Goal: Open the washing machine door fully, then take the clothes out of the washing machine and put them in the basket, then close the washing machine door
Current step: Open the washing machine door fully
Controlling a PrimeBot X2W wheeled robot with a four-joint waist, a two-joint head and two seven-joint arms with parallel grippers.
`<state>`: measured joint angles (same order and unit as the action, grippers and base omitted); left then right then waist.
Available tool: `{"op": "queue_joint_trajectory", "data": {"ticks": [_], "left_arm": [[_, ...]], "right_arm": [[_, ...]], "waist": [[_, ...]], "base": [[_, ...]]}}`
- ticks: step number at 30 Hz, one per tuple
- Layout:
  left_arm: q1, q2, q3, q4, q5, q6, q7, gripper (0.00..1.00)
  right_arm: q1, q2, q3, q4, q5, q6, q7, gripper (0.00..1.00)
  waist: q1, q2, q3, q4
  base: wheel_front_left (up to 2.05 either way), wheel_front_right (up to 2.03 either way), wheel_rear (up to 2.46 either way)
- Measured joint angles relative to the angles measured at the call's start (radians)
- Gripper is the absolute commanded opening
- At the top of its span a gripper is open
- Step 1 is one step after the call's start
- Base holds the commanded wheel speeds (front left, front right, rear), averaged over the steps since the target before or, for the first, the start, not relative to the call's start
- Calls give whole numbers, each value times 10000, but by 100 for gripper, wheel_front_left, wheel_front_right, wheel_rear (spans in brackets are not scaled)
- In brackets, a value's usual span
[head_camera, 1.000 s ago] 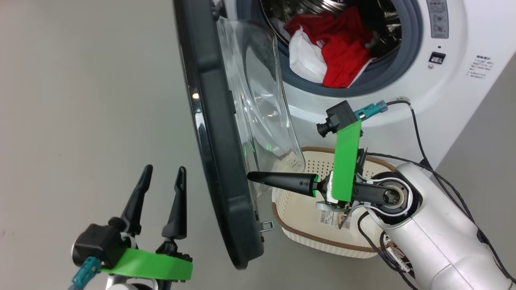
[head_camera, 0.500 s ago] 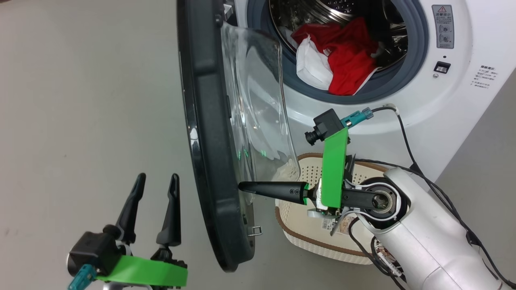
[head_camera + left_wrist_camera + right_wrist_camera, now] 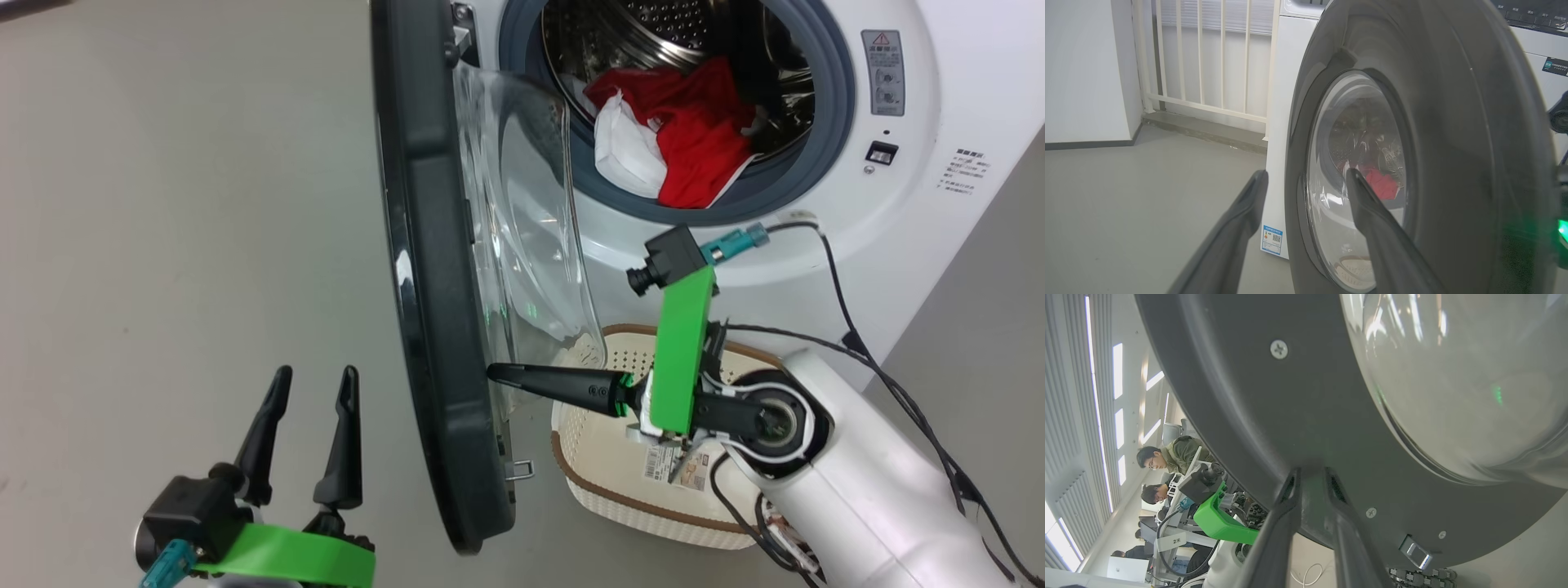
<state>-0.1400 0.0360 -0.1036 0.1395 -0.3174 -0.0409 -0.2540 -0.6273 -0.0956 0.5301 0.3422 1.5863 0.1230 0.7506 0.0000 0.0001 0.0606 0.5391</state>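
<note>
The washing machine (image 3: pixel 898 204) stands at the upper right with its door (image 3: pixel 433 286) swung out, seen edge-on, the glass bowl (image 3: pixel 531 229) facing the drum. Red and white clothes (image 3: pixel 694 139) lie in the drum mouth. The basket (image 3: pixel 604 482) sits on the floor below the opening. My right gripper (image 3: pixel 494 373) is shut over the basket, its tip against the inner side of the door's black rim (image 3: pixel 1290 396). My left gripper (image 3: pixel 314 380) is open on the door's outer side, apart from it. Through the glass, the left wrist view shows the clothes (image 3: pixel 1382 181).
Grey floor stretches to the left of the door. A metal latch hook (image 3: pixel 518 469) sticks out near the door's lower edge. A white railing (image 3: pixel 1208 61) and a wall stand behind the machine. People (image 3: pixel 1167 455) sit at desks in the right wrist view's background.
The head camera has shifted. The door has swung slightly further out to the left, and the right gripper's tip has stayed on its inner rim. The left gripper stays open.
</note>
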Motion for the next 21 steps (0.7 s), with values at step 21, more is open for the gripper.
{"op": "queue_joint_trajectory", "data": {"ticks": [21], "left_arm": [[402,40,81,366,355,-224,2,100]], "right_arm": [[1357,-1979,976,169,-5940,2,-7952,100]], "waist": [[0,0,-676,-222]], "base": [[0,0,0]]}}
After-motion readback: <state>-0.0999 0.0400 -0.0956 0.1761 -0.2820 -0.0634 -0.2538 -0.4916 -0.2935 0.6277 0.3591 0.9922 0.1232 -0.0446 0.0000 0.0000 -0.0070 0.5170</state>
